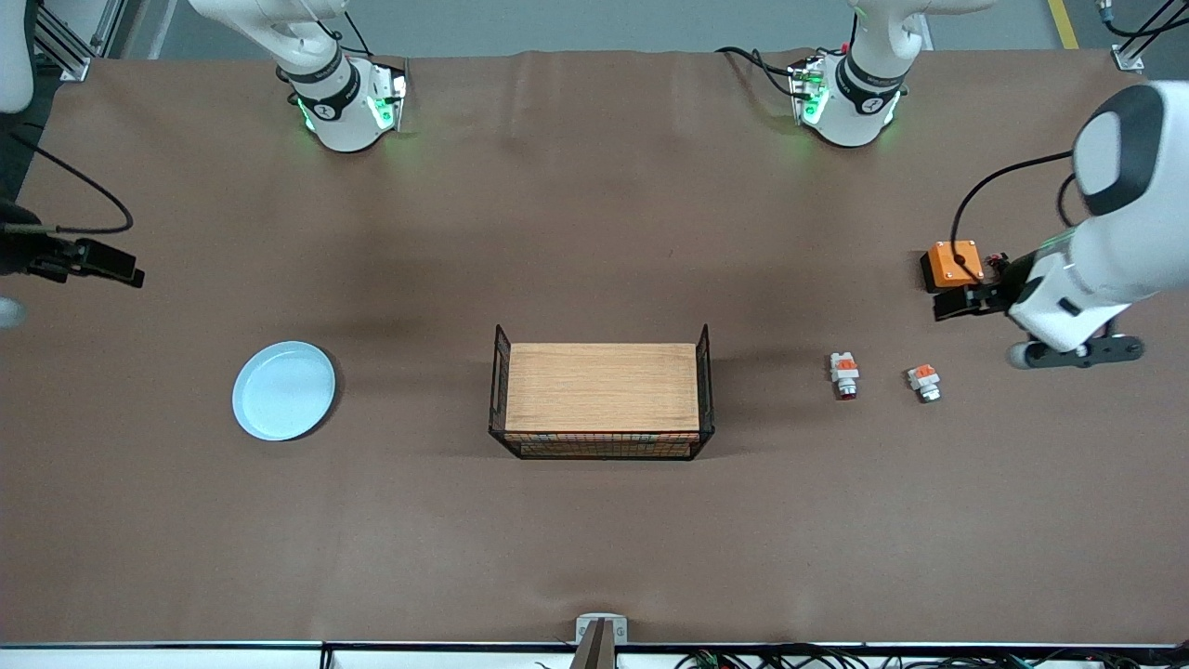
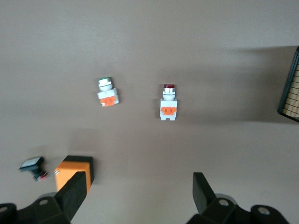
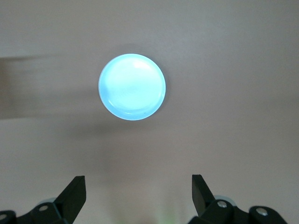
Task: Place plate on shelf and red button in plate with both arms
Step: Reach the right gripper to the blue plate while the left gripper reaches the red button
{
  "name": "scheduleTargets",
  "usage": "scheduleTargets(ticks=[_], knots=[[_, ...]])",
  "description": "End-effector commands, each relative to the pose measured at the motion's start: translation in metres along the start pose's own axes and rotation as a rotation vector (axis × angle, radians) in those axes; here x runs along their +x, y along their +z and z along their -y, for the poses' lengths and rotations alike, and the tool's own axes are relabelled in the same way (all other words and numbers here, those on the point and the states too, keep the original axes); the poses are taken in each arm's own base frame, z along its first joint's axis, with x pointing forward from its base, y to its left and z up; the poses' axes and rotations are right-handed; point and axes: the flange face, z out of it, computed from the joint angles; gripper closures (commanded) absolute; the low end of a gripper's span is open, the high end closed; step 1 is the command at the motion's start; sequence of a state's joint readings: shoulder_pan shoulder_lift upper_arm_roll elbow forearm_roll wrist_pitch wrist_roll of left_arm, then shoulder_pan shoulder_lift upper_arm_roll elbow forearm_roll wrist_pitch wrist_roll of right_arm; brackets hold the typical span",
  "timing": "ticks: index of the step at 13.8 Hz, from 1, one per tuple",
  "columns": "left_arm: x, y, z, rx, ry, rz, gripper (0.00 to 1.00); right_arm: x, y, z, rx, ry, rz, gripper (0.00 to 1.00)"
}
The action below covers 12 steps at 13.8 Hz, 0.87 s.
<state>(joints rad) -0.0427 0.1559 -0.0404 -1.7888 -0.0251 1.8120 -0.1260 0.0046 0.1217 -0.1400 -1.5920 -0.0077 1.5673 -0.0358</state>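
Well, both grippers hang wide and empty: the left gripper (image 2: pixel 139 189) above the red button (image 1: pixel 844 374), the right gripper (image 3: pixel 138 193) above the plate (image 1: pixel 283 389), each high above the table well apart from the tray (image 1: pixel 602 388).

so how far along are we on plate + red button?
Nothing done yet. The plate lies on the table toward the right arm's end; the red button lies toward the left arm's end. The tray holds nothing. Left gripper and right gripper are open, holding nothing. Both picks and placements remain.
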Motion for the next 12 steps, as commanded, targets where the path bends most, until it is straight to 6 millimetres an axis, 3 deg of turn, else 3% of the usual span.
scheduleTargets(ticks=[1, 6, 10, 12], knots=[[-0.01, 0.036, -0.01, -0.018, 0.023, -0.027, 0.0, 0.019, 0.02, -0.016, -0.015, 0.016, 0.011, 0.0], [-0.001, 0.098, -0.036, -0.023, 0.057, -0.022, 0.0, 0.045, 0.106, -0.022, -0.005, 0.021, -0.058, 0.0], [0.0, 0.144, -0.035, -0.031, 0.05, -0.061, 0.0, 0.057, 0.185, -0.029, 0.057, 0.012, -0.134, 0.0], [0.005, 0.168, -0.034, -0.033, 0.048, -0.054, 0.0, 0.065, 0.209, -0.033, 0.054, -0.009, -0.151, 0.0]])
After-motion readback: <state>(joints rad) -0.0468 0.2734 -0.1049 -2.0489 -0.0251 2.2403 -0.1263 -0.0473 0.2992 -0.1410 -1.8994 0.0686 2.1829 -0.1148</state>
